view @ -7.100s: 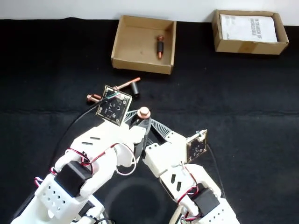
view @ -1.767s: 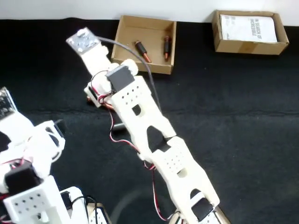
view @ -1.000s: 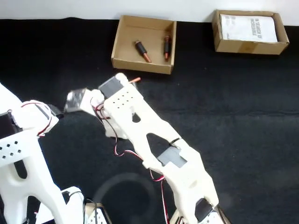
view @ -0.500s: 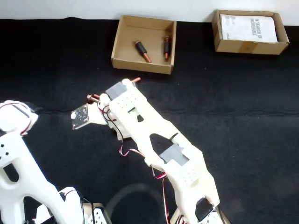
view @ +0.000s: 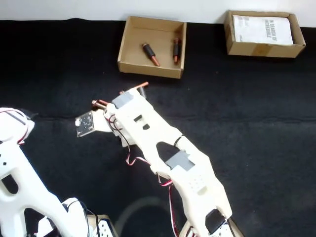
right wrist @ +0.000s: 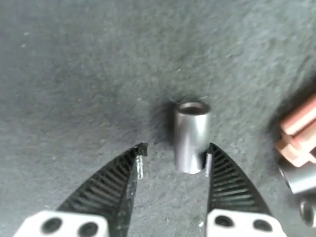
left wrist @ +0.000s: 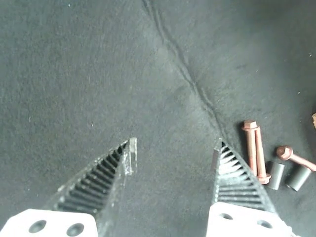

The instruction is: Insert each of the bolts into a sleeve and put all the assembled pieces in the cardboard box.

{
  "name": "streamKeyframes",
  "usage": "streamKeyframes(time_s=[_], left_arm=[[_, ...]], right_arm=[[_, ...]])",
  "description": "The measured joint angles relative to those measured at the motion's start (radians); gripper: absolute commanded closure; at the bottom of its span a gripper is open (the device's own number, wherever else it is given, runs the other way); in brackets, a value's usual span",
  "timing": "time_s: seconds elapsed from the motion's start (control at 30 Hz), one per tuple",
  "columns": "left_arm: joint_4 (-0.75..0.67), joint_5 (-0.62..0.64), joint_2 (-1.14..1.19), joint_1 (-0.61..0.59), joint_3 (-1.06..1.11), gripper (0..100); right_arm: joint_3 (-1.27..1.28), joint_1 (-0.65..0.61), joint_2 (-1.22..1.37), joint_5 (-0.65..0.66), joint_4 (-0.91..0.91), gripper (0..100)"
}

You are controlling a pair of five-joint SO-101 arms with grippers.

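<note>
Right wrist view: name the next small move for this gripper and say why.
Probably close the right gripper on the sleeve. Its jaws are open, and the sleeve, lying on its side on the black cloth, sits between the fingers, nearer one of them and not yet held.
</note>
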Motion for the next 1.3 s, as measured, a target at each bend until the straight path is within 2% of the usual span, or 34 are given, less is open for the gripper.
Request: streamKeyframes(time_s=[0.23,0.37,0.6,0.77,0.9,1.03,1.3], left_arm=[[-0.071,0.0,0.0,-0.044,0.109,75],[-0.092,0.0,0.0,-0.075,0.121,75],[-0.089,0.0,0.0,-0.075,0.13,75],[-0.008,0.0,0.0,-0.064,0.157,75],[0.054,0.0,0.0,0.017,0.16,75],[0.071,0.0,0.0,0.152,0.16,75],[0.043,0.104,0.0,0.371,0.16,74]], right_arm=[[-0.178,0.008,0.152,0.035,0.008,84.1],[-0.285,0.012,0.213,0.018,0.037,99.8],[-0.456,0.02,0.287,-0.075,0.052,99.0],[-0.66,0.038,0.298,-0.13,0.17,99.0],[-0.951,0.069,0.296,-0.198,0.302,99.0],[-1.223,0.097,0.293,-0.313,0.381,99.0],[-1.278,0.226,0.201,-0.66,0.388,99.1]])
